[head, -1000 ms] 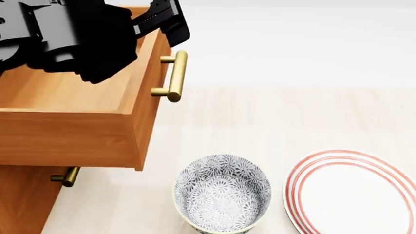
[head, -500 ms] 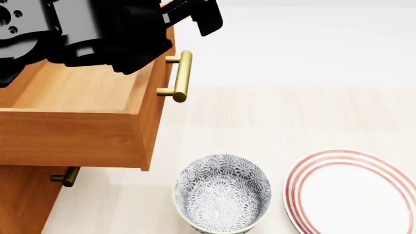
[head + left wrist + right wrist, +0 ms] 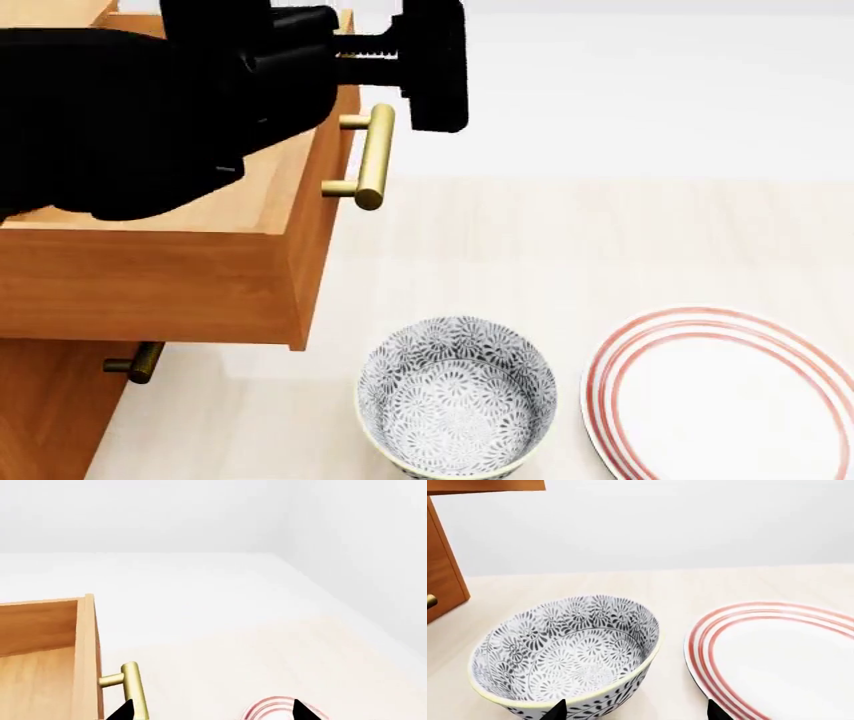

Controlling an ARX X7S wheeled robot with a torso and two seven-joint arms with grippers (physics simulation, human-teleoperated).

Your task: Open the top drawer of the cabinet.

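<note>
The top drawer (image 3: 174,280) stands pulled well out of the orange-brown cabinet (image 3: 47,415), with its inside showing. Its brass bar handle (image 3: 372,157) faces the table, and in the left wrist view this handle (image 3: 133,686) lies just beside one fingertip. My left gripper (image 3: 431,66) hovers above and just beyond the handle. In its own view the left gripper (image 3: 213,715) is open, holding nothing. My left arm hides much of the drawer's interior. The right gripper (image 3: 636,714) is open, low by the bowl, and does not show in the head view.
A patterned grey bowl (image 3: 457,397) and a red-ringed white plate (image 3: 727,395) sit on the pale table in front of the cabinet. A lower drawer's brass handle (image 3: 135,362) peeks out under the open drawer. The bowl (image 3: 567,655) rim lies ahead of the right fingertips.
The drawer slid a little further out, then stopped. My left arm swung right and toward the camera, and its gripper now sits past the handle, clear of it.
</note>
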